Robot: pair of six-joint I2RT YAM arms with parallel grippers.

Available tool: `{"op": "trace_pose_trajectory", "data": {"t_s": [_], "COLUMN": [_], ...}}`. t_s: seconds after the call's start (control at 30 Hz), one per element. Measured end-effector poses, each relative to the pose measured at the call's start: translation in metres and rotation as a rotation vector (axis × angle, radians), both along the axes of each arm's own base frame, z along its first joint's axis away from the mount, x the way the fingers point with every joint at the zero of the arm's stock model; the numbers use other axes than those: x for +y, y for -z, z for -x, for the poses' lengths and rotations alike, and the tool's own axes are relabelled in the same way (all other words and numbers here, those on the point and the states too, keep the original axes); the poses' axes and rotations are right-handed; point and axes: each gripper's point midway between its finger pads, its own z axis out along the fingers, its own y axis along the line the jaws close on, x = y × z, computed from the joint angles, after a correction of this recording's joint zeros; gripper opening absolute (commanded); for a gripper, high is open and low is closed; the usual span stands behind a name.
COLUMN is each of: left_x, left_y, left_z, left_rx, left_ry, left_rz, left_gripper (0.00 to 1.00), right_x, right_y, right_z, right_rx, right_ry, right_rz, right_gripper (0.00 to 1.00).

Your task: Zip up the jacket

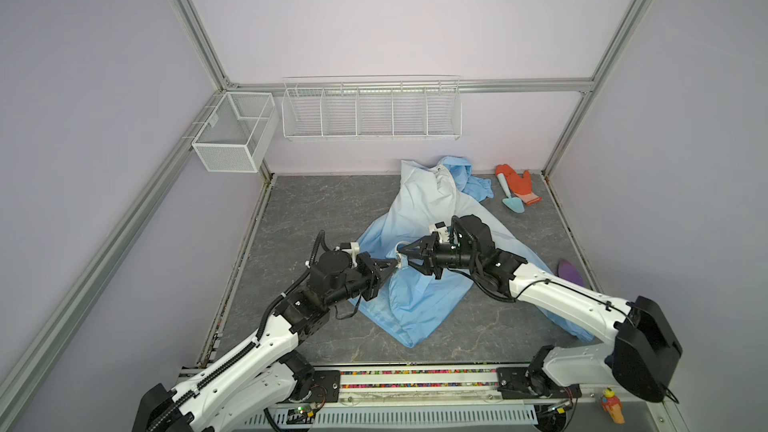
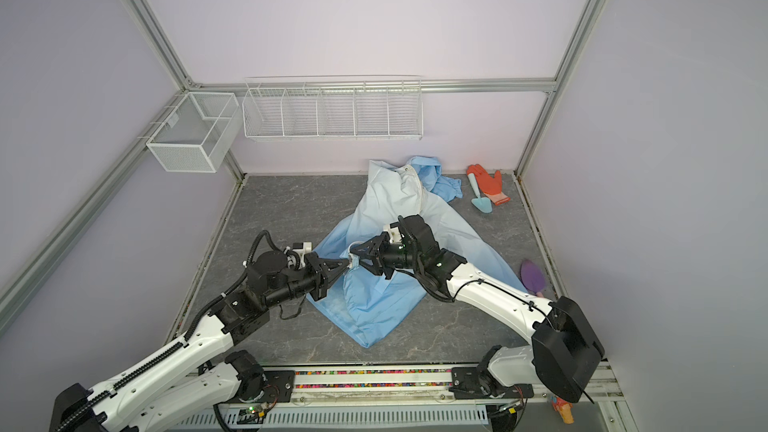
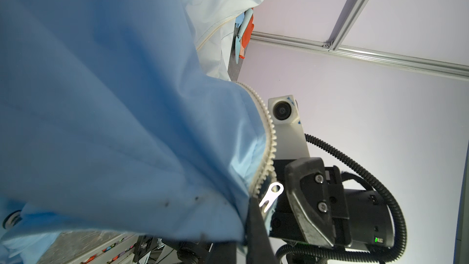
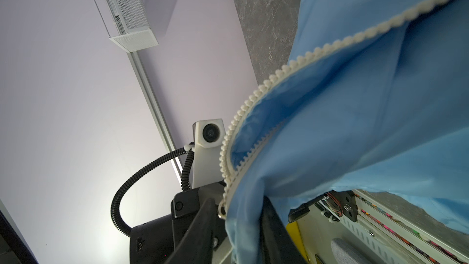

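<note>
2 hands, L hand (image 1: 395,266) & R hand (image 1: 403,254), at zipper on 1 jacket (image 1: 419,209), L in pinch, R part open; 1 glove (image 1: 519,184) apart.

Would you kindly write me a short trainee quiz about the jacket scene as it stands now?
1. True or false: the orange glove lies on top of the jacket.
2. Where do the left gripper and right gripper meet? A) the hood B) the zipper C) a sleeve cuff
3. Fill in: the left gripper's jaws are ___ on the zipper's edge.
Key: 1 false, the orange glove lies on the table, apart from the jacket. 2 B. 3 shut.
</note>
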Motion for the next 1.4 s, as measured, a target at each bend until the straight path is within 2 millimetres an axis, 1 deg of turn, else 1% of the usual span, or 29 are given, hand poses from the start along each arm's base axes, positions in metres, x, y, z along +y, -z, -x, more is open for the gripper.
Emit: {"op": "trace_pose_trajectory", "data": {"t_s": [0.07,0.13,0.23,0.5,0.73,0.97,1.1,1.23,1.4], "left_x": [0.001,0.002,0.006,0.01,0.01,0.01,0.01,0.011,0.012], "left_y": [0.0,-0.001,-0.004,-0.01,-0.016,-0.018,-0.021,-0.021,-0.022], "left_z": [-0.001,-0.002,-0.003,-0.006,-0.008,-0.009,-0.009,-0.01,-0.011], "left_rx": [0.0,-0.004,-0.013,-0.029,-0.036,-0.037,-0.04,-0.034,-0.028], "left_ry": [-0.008,-0.02,-0.038,-0.066,-0.077,-0.077,-0.078,-0.084,-0.088], "left_rz": [-0.001,-0.001,0.003,0.006,0.009,0.009,0.012,0.003,-0.013], "left_gripper": [0.0,0.0,0.0,0.0,0.0,0.0,0.0,0.0,0.0], "right_x": [0.0,0.0,0.001,0.004,0.005,0.006,0.006,0.007,0.006], "right_y": [0.0,0.0,-0.001,-0.005,-0.007,-0.009,-0.011,-0.009,-0.009], "right_z": [0.001,0.002,0.004,0.008,0.01,0.011,0.01,0.008,-0.003], "right_rx": [-0.003,-0.007,-0.013,-0.024,-0.03,-0.05,-0.062,-0.058,-0.055], "right_ry": [-0.008,-0.016,-0.029,-0.071,-0.092,-0.1,-0.102,-0.099,-0.062], "right_rz": [0.002,0.004,0.005,0.006,0.004,0.003,0.002,0.003,-0.013], "right_gripper": [0.26,0.24,0.24,0.29,0.29,0.18,0.07,0.07,0.07]}}
